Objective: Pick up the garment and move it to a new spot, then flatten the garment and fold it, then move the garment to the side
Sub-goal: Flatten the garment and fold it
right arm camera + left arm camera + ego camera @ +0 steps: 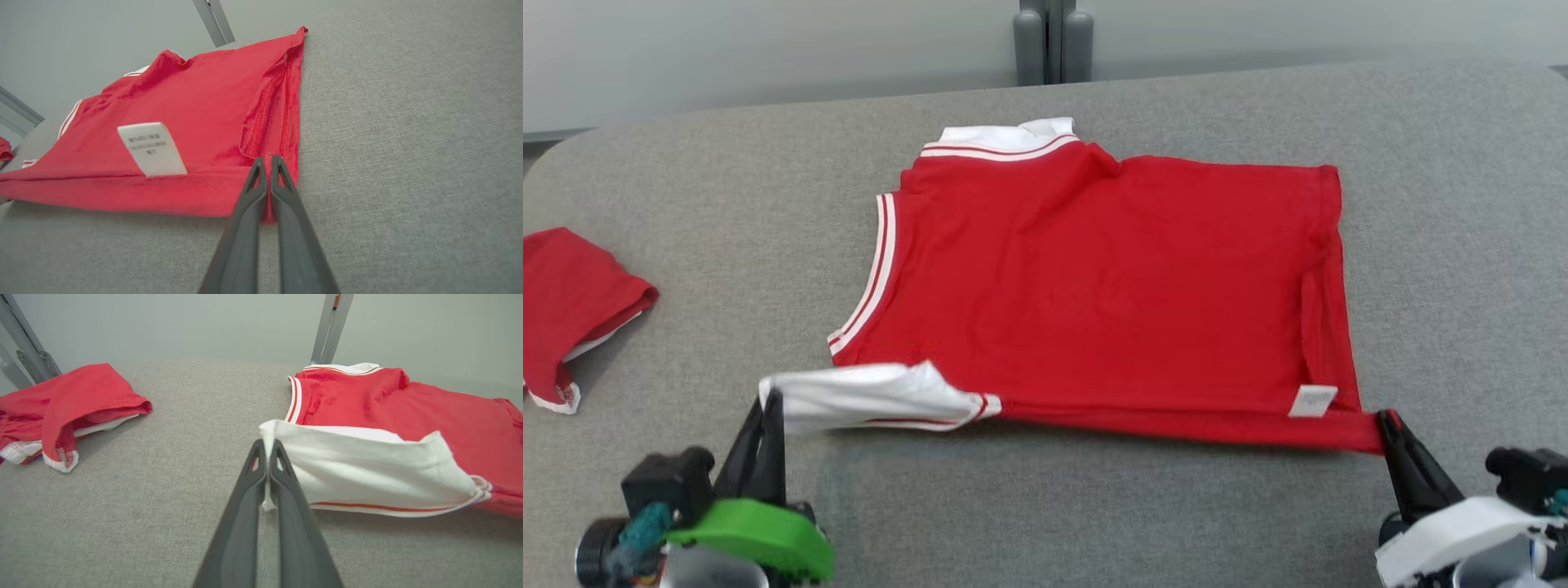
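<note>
A red garment [1094, 286] with white trim lies spread on the grey table, inside out, its white label [1312, 400] showing near the right corner. My left gripper [770, 398] is shut on the white sleeve end [367, 469] at the garment's near left corner. In the left wrist view, white cloth is pinched between the fingers of the left gripper [267, 446]. My right gripper [1388, 418] is shut on the red hem at the near right corner, and the right wrist view has that same gripper [266, 160] clamped on the hem beside the label [152, 149]. The near edge is lifted slightly off the table.
A second red garment [572, 314] lies crumpled at the table's left edge and appears as a red heap [69, 404] in the left wrist view. A grey post [1052, 41] stands behind the table. Bare grey tabletop [1462, 245] stretches to the right of the garment.
</note>
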Controlling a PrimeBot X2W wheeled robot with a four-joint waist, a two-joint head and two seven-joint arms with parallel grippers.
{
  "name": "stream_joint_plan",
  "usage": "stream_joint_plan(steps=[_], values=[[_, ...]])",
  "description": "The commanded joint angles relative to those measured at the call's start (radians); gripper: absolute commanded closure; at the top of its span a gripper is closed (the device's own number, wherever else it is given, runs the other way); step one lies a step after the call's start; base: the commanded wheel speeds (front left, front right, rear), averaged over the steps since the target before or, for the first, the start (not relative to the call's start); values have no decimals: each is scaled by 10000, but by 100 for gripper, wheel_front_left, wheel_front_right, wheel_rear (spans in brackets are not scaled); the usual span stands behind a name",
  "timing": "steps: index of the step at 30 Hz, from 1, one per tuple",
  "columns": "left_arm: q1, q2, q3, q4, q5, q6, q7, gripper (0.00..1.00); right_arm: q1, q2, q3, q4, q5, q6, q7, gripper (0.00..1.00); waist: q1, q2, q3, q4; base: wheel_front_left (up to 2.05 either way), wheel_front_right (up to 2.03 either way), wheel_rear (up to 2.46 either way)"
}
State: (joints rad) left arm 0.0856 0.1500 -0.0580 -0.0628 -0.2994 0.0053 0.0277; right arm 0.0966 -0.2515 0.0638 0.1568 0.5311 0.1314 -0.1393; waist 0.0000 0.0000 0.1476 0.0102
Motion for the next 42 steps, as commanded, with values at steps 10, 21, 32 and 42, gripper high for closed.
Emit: stream_joint_plan(steps=[10, 21, 32, 42], values=[[-4349, 412, -859, 3200, 325, -934, 153, 100, -3132, -48, 556, 1729, -287, -12, 206, 100, 0, 0, 1465, -585, 0, 0, 0], [-4994, -142, -625, 5286, 279, -557, -2686, 0, -3985, -56, 795, 2142, -1313, -10, -1234, 0, 0, 0, 1584, -556, 0, 0, 0], [-2329, -498, 72, 2224, 686, 527, -2928, 0, -1778, 525, -234, -1132, -2670, -9, -1192, 0, 0, 0, 631, -355, 0, 0, 0], [-929, -487, -80, 1069, 957, 980, -2727, 0, -548, 981, -522, -2202, -2897, -9, -620, 0, 0, 0, 312, -201, 0, 0, 0]])
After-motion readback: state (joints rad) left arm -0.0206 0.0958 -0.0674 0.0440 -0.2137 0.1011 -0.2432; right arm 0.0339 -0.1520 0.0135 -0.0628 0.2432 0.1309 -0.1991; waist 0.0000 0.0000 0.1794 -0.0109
